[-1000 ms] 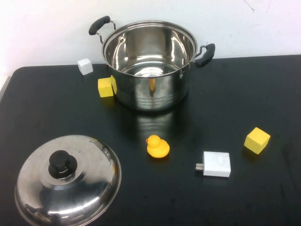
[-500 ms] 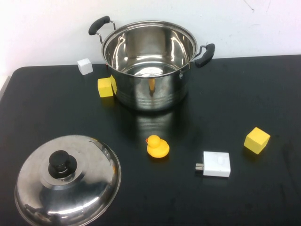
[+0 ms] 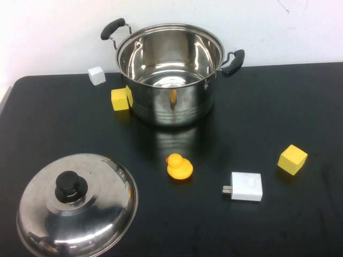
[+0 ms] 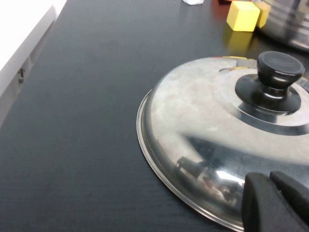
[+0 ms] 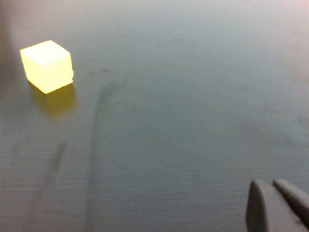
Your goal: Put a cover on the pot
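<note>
The pot [image 3: 170,75] stands open and empty at the back middle of the black table, with two black side handles. The domed steel lid [image 3: 77,203] with a black knob [image 3: 71,186] lies flat at the front left, apart from the pot. Neither gripper shows in the high view. In the left wrist view my left gripper [image 4: 273,193] is shut and empty, just off the lid's [image 4: 203,125] near rim. In the right wrist view my right gripper [image 5: 275,193] is shut and empty, low over bare table.
A yellow cube [image 3: 121,99] touches the pot's left side and a white cube [image 3: 97,75] sits behind it. A yellow duck [image 3: 179,166] and a white charger [image 3: 246,186] lie in front of the pot. Another yellow cube [image 3: 292,159] is at the right, also in the right wrist view [image 5: 47,65].
</note>
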